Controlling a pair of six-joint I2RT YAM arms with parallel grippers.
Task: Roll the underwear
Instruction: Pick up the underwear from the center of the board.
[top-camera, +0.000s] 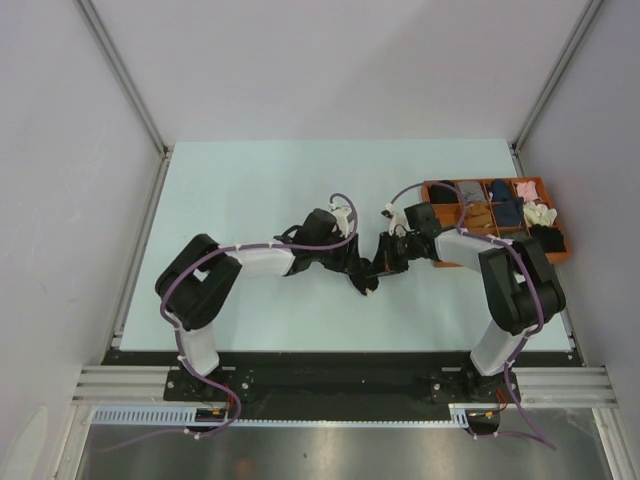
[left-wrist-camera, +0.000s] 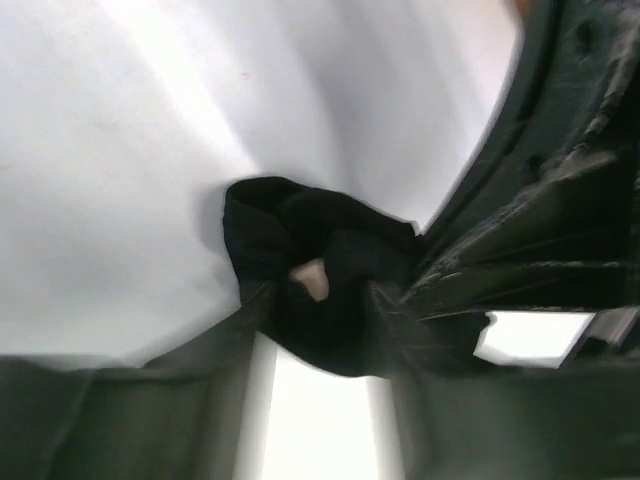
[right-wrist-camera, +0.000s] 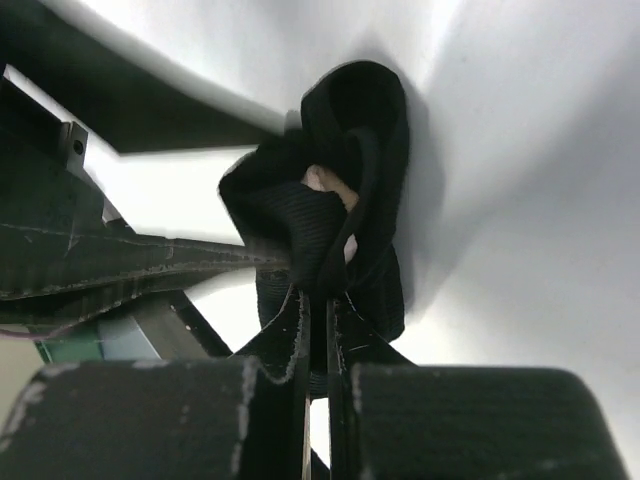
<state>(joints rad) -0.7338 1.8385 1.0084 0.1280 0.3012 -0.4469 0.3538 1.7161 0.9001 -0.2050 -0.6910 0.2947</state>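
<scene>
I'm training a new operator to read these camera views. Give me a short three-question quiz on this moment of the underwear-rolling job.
1. True or false: the right claw is shut on the underwear.
2. Multiple choice: where does the orange tray sit on the table?
A. At its right edge, towards the far corner
B. At its left edge
C. At the near edge, between the two arm bases
3. Short answer: what colour is that underwear?

Key: 1 true; 2 A; 3 black.
</scene>
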